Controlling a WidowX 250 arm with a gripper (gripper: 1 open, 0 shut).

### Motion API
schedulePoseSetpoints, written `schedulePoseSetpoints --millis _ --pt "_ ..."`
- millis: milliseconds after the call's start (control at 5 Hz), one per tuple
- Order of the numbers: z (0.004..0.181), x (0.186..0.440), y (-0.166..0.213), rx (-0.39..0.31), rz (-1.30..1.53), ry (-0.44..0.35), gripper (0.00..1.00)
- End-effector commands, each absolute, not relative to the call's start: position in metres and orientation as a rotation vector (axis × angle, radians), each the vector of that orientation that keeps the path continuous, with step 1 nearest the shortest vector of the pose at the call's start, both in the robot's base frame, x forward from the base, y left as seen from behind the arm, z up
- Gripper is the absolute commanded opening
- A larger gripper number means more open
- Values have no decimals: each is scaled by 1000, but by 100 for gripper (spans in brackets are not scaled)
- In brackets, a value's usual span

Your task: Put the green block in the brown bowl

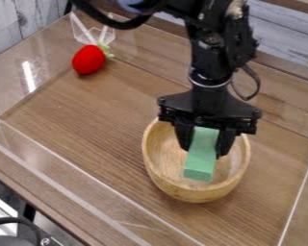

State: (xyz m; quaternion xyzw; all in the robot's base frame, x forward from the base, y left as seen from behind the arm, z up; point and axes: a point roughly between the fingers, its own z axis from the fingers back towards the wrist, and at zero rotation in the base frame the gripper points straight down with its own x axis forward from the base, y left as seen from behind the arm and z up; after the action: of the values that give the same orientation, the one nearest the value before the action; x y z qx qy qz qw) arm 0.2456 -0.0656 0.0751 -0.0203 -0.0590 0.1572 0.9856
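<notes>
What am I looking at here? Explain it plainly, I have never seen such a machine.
This is one picture, taken from a camera looking down at a wooden table from the side. The black jointed thing is a robot arm. At its lower end is a gripper, a two-fingered claw pointing straight down. It is shut on the green block, a small mint-green bar, whose lower end hangs inside the brown bowl, a round wooden bowl. Whether the block touches the bowl's bottom I cannot tell. Far back on the table lies a red strawberry toy, untouched.
</notes>
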Motion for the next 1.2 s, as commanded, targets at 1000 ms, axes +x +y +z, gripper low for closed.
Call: schedulePoseSetpoints --millis 1000 --pt "76 280 -51 -29 355 -151 0"
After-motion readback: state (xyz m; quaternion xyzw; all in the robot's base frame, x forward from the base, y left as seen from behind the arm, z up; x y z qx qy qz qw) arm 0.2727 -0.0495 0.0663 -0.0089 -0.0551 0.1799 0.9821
